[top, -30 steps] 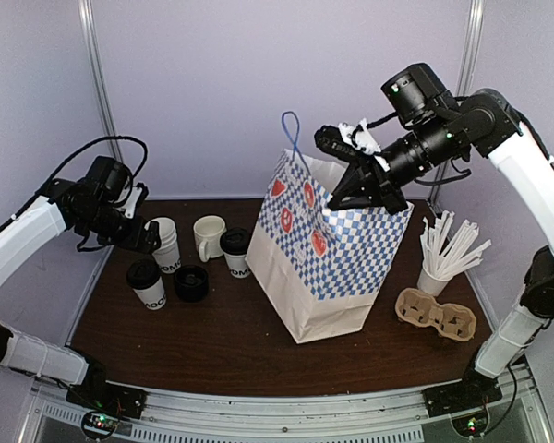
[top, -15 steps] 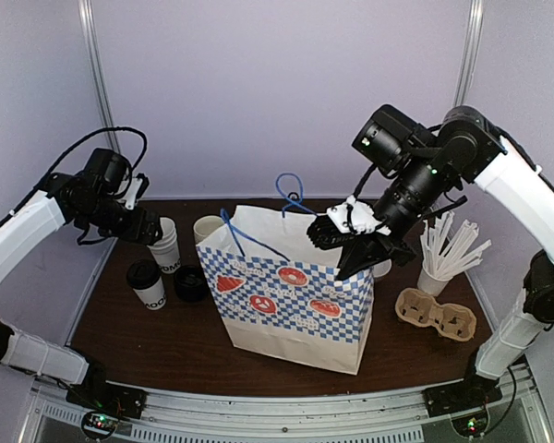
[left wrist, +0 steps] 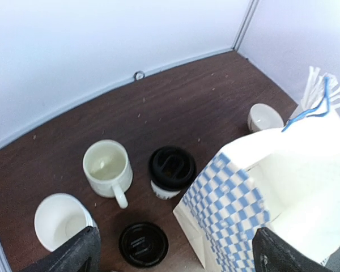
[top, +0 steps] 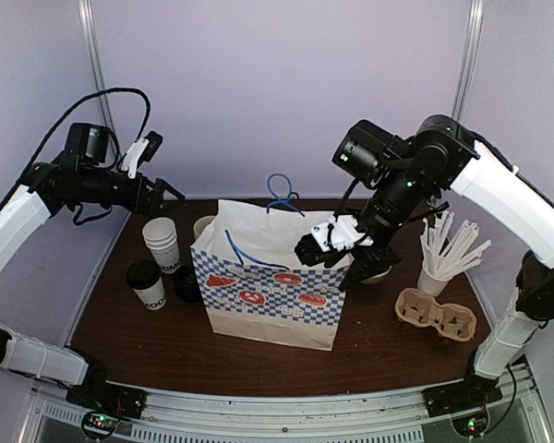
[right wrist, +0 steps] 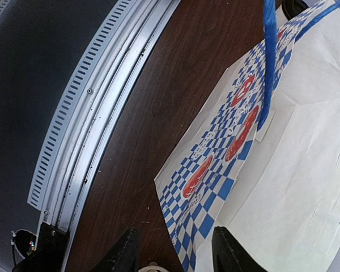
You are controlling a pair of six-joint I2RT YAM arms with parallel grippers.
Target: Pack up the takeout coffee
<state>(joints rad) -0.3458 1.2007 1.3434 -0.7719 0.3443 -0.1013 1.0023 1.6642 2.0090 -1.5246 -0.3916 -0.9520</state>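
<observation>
Takeout coffee (left wrist: 171, 170): lidded, standing upright, just left of the bag (top: 258, 300).
Left gripper (top: 159, 175): spread wide, empty, up left of the bag. The cup sits below it, bagward. Nearer arm, I'd say!
Right gripper (top: 337, 257): jaws parted at the bag's right rim, clamping nothing.

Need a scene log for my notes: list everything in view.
paper bag: one, blue-white checked, blue handles, table centre
lidded coffee cups: two, white with black lids, one front left, one beside the mug
loose lid: one, black, left of bag
open cups: one stack, white, rear left
mug: one, cream, behind bag
bowl: one, white, behind bag, right
straws: bunch, white, upright, right side
cup carrier: one, brown cardboard, front right
table: one, dark brown
left claw: black, open above the cups
right claw: black, open at the bag's rim
</observation>
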